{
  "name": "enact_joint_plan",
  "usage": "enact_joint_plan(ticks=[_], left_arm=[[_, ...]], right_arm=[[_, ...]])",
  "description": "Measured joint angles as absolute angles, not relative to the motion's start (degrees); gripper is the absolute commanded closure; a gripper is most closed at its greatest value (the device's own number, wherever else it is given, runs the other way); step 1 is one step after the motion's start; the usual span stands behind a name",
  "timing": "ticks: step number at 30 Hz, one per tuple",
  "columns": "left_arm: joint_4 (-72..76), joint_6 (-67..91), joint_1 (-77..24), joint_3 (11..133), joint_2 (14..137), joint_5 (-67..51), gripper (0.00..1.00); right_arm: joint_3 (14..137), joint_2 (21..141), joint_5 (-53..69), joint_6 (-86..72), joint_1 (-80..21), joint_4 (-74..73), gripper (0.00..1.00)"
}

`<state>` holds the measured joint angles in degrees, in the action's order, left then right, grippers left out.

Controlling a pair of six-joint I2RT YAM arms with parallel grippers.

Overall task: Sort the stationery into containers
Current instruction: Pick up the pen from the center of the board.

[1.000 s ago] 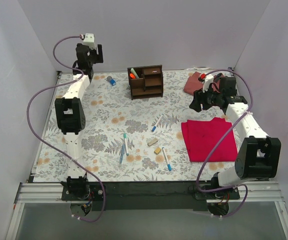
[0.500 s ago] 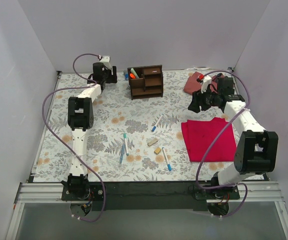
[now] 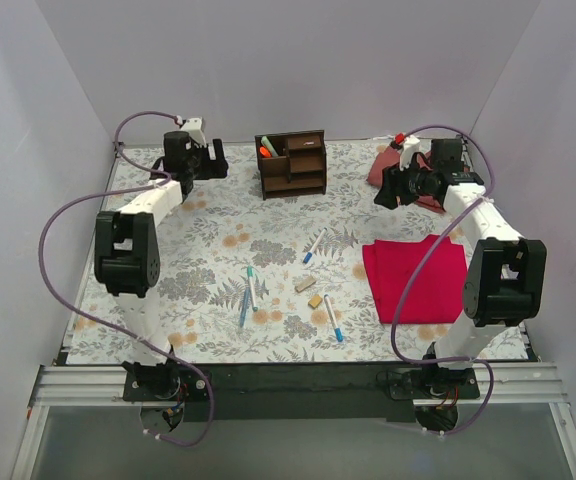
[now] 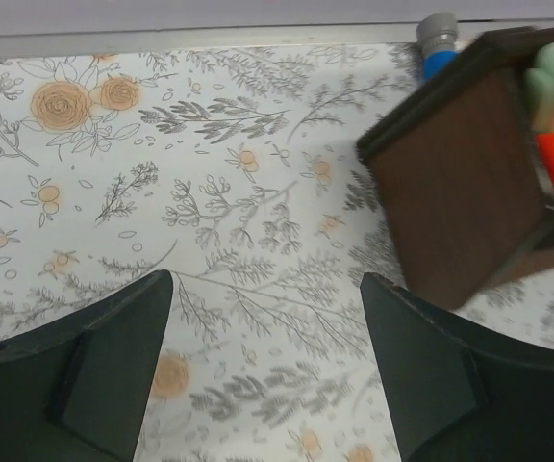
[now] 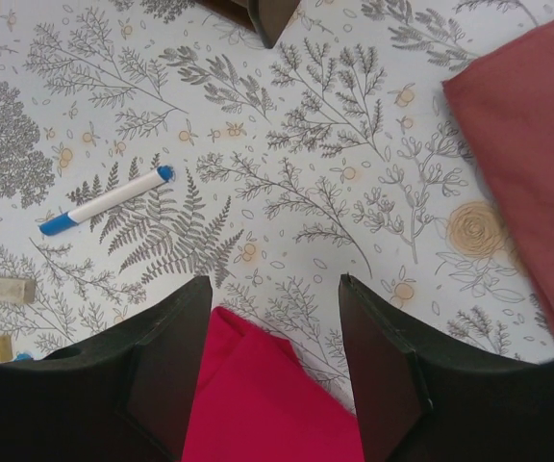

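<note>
The dark brown organiser stands at the back centre with a green and an orange marker in its left compartment. It also shows in the left wrist view. A short blue-grey cylinder lies at its far corner. Several pens and two tan erasers lie mid-table. My left gripper is open and empty, left of the organiser. My right gripper is open and empty above the red cloth's corner. A blue-tipped pen lies to its left.
A flat red cloth lies at the right. A reddish-brown cloth sits at the back right, under the right arm. Purple cables loop above both arms. Walls close in the back and both sides.
My left arm came down at the back left, its gripper now low beside the organiser. The cylinder now lies closer to the organiser. My right gripper has moved a little toward the back.
</note>
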<state>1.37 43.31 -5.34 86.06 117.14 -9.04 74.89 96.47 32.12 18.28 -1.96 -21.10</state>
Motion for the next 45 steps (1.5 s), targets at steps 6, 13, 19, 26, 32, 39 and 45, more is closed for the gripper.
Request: enact_joint_plan(ticks=[6, 13, 19, 26, 32, 39, 45], left_arm=[[2.02, 42.61, -5.67, 75.53, 101.25, -12.56, 0.2], [-0.19, 41.58, -7.01, 73.97, 100.05, -14.7, 0.2], [-9.65, 42.06, -7.27, 81.14, 105.01, -16.32, 0.2], [-18.74, 35.44, -7.99, 82.46, 106.52, -16.91, 0.19], [-22.41, 28.42, -11.38, 82.02, 106.3, -16.8, 0.21], [-28.88, 23.68, -15.2, 79.22, 105.56, -18.72, 0.29], [-39.9, 23.42, -17.8, 78.11, 105.12, -17.34, 0.33]], right_arm=[[75.96, 96.47, 31.2, 19.73, -2.04, -20.58, 0.36], [77.25, 97.25, 31.22, 19.51, -2.07, -20.32, 0.37], [84.75, 104.64, 34.28, 19.09, -2.59, -18.02, 0.37], [93.73, 114.45, 40.97, 24.56, -3.42, -19.49, 0.37], [91.85, 113.38, 43.59, 31.83, -5.41, -21.61, 0.36], [88.16, 112.14, 44.62, 37.71, -8.71, -23.9, 0.37], [84.53, 111.09, 45.71, 37.69, -8.58, -24.51, 0.37]])
